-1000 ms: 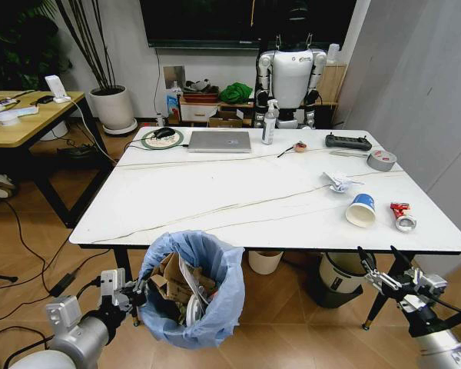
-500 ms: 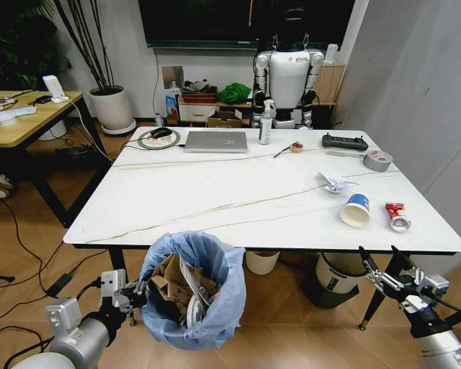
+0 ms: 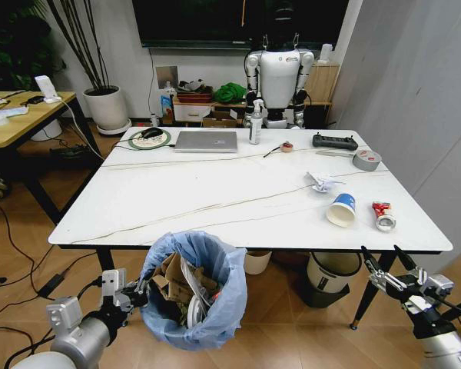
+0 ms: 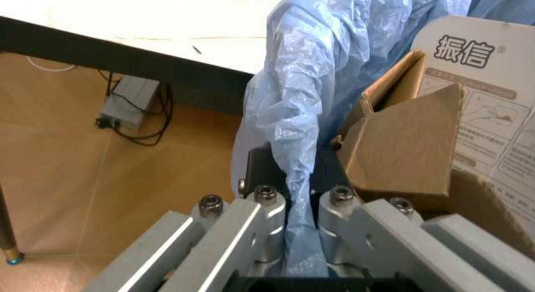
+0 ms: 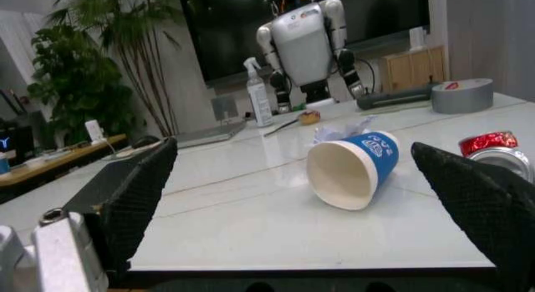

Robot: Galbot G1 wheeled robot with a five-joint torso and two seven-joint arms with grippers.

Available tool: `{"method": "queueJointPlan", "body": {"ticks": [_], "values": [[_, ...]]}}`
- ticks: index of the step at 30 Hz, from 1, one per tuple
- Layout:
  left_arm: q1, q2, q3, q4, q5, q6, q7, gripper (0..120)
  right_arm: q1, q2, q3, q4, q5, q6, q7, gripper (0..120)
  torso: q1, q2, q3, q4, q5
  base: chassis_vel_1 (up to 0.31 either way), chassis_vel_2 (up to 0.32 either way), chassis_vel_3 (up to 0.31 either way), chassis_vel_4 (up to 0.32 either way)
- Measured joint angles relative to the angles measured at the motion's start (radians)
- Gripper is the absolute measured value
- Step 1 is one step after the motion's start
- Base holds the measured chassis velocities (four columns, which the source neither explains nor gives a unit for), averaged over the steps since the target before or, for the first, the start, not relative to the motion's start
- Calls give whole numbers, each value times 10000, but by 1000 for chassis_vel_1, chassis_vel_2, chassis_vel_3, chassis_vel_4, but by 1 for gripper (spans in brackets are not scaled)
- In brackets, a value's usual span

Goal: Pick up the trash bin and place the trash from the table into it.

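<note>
Now, left gripper (image 4: 301, 242): jaws closed on the bag-lined rim of the trash bin (image 3: 194, 288) — bin held below the table's (image 3: 215, 192) near edge.
Bin contents: cardboard pieces (image 4: 410, 148), a printed white packet (image 4: 493, 98).
Right gripper (image 3: 399, 270): fingers spread wide, holding nothing — below the near right corner.
Paper cup (image 3: 341, 209): on its side near the right edge.
Paper wad (image 3: 320, 182): just behind the cup.

Blue-lined trash bin (image 3: 194, 288) upright before table (image 3: 215, 200); paper cup (image 3: 340, 209) on side.
</note>
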Motion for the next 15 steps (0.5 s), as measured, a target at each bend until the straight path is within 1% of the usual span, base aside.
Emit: {"method": "queueJointPlan", "body": {"ticks": [15], "values": [[28, -139, 82, -29, 109, 2, 2, 0, 25, -72, 50, -13, 177, -17, -18, 100, 0, -1, 0, 0, 0, -54, -55, 47, 60]]}}
